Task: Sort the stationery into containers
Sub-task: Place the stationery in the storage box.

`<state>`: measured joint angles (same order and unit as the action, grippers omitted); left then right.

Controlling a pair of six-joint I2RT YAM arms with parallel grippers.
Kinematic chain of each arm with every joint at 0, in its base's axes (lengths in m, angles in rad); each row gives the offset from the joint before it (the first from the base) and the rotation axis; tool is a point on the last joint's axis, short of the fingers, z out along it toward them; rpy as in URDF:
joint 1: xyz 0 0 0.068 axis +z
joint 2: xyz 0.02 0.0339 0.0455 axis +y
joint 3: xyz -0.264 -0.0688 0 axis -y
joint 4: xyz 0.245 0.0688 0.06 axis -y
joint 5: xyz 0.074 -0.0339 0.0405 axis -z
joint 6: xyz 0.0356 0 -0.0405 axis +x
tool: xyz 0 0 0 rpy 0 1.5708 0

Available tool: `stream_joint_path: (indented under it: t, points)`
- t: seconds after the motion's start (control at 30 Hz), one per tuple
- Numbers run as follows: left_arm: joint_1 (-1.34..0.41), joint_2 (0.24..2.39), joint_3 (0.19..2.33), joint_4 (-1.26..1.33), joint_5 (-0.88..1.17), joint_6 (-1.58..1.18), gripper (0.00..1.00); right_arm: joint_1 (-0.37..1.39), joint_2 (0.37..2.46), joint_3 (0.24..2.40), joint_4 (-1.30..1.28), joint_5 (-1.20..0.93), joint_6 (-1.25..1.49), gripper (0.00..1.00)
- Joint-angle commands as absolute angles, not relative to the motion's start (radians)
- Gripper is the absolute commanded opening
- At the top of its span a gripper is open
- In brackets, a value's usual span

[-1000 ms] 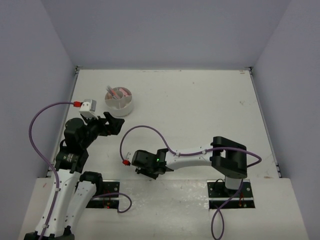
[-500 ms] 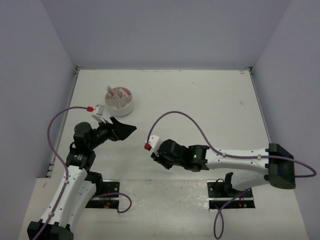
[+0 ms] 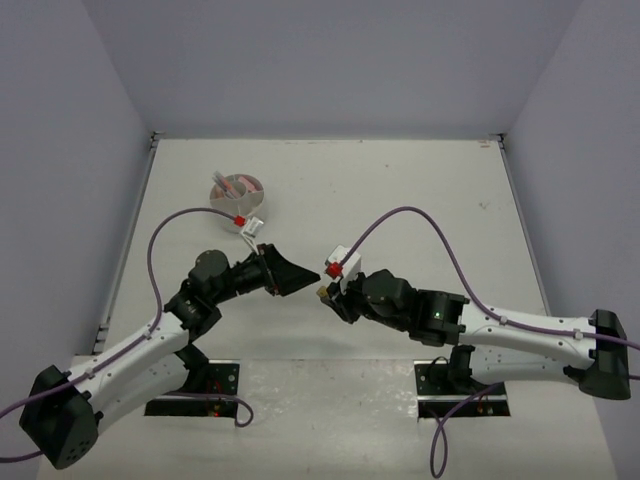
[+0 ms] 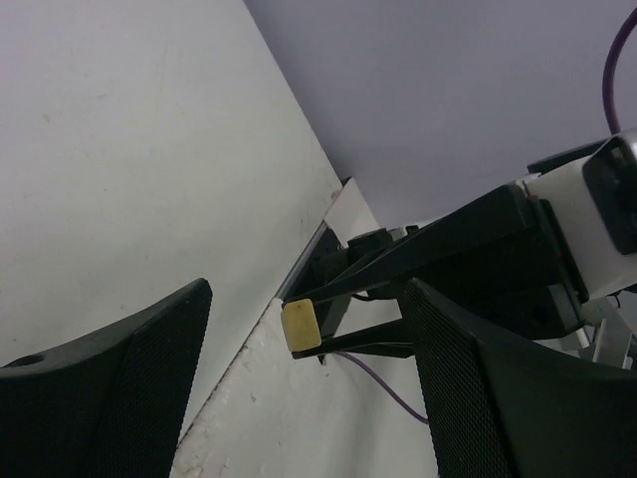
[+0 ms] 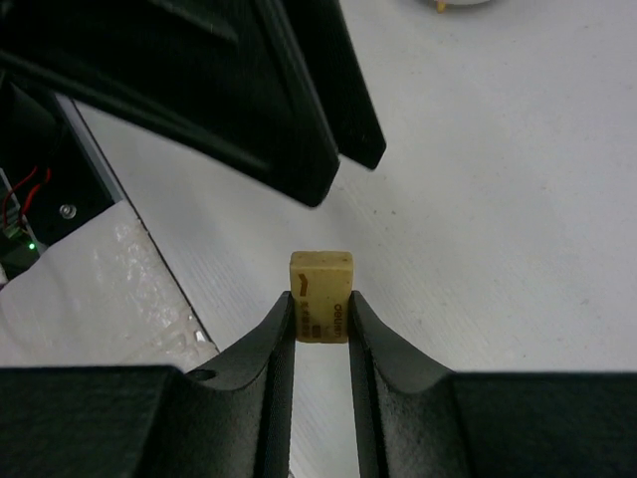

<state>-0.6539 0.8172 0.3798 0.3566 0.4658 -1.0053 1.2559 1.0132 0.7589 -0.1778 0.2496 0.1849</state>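
A small beige eraser [image 5: 320, 282] is pinched upright between the tips of my right gripper [image 5: 319, 301], which is shut on it well above the table. From overhead, my right gripper [image 3: 325, 293] meets my left gripper [image 3: 305, 277] tip to tip near the table's front middle. In the left wrist view the eraser [image 4: 301, 327] hangs in the wide gap of my open left gripper [image 4: 309, 299], touching neither of its fingers [image 4: 149, 368]. The round white tub [image 3: 237, 190] stands at the back left, with pink stationery [image 3: 238, 183] inside.
A purple cable with a red connector [image 3: 238, 219] loops over the tub's near side. The left gripper's black fingers [image 5: 299, 129] fill the upper left of the right wrist view. The table's rough front ledge [image 5: 109, 299] lies to the left of the eraser in the right wrist view.
Both arms swung toward the table's front middle. My left gripper left the tub's side and now faces the right one. My right gripper carried the eraser up and rightward to meet it.
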Motion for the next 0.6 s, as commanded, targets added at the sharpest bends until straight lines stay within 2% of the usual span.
stream_joint_path:
  t: [0.0,0.17,0.47,0.5,0.57]
  points:
    - [-0.714,0.857,0.419,0.445,0.386,-1.001,0.71,1.241,0.978,0.765,-0.148,0.350,0.235,0.00]
    - [-0.759,0.890,0.427,0.475,0.380,-0.998,0.56,1.224,0.964,0.768,-0.152,0.358,0.263,0.00]
    - [-0.816,0.973,0.457,0.510,0.367,-0.991,0.54,1.223,0.973,0.799,-0.152,0.296,0.264,0.00]
    - [-0.815,0.976,0.456,0.512,0.362,-0.988,0.47,1.224,0.969,0.799,-0.153,0.293,0.265,0.00]
    - [-0.815,0.980,0.455,0.515,0.361,-0.987,0.40,1.224,0.957,0.795,-0.152,0.300,0.267,0.00]
